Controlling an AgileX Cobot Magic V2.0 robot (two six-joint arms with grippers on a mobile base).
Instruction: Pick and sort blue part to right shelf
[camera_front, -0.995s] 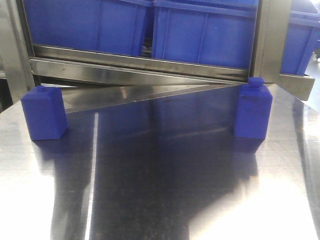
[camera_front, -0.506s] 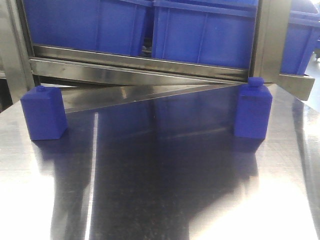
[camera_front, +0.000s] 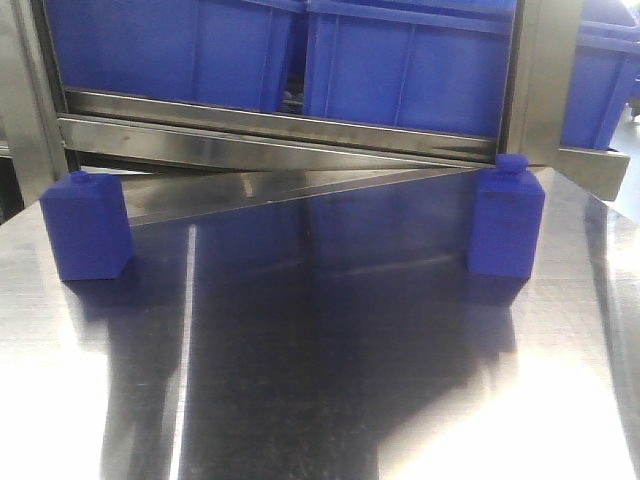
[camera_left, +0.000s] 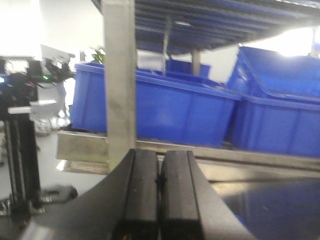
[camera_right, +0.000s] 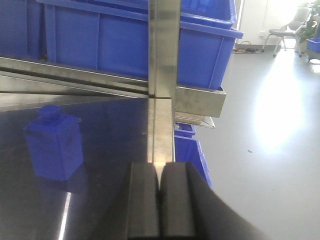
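Two blue parts stand on the shiny steel tabletop (camera_front: 330, 380): one block with a small knob (camera_front: 87, 226) at the far left and one (camera_front: 506, 222) at the far right, also seen in the right wrist view (camera_right: 54, 143). Behind them runs the shelf (camera_front: 260, 125) with its brushed-metal rail and blue crates (camera_front: 400, 60). No gripper shows in the front view. My left gripper (camera_left: 160, 165) is shut and empty, pointing at the rack upright (camera_left: 120, 75). Also shut and empty, my right gripper (camera_right: 159, 175) sits right of the right-hand part.
A steel upright (camera_right: 164, 60) rises straight ahead of the right gripper. Small blue bins (camera_right: 192, 150) sit low beside the table edge, with open grey floor (camera_right: 270, 150) to the right. A black stand (camera_left: 20, 145) is left of the rack.
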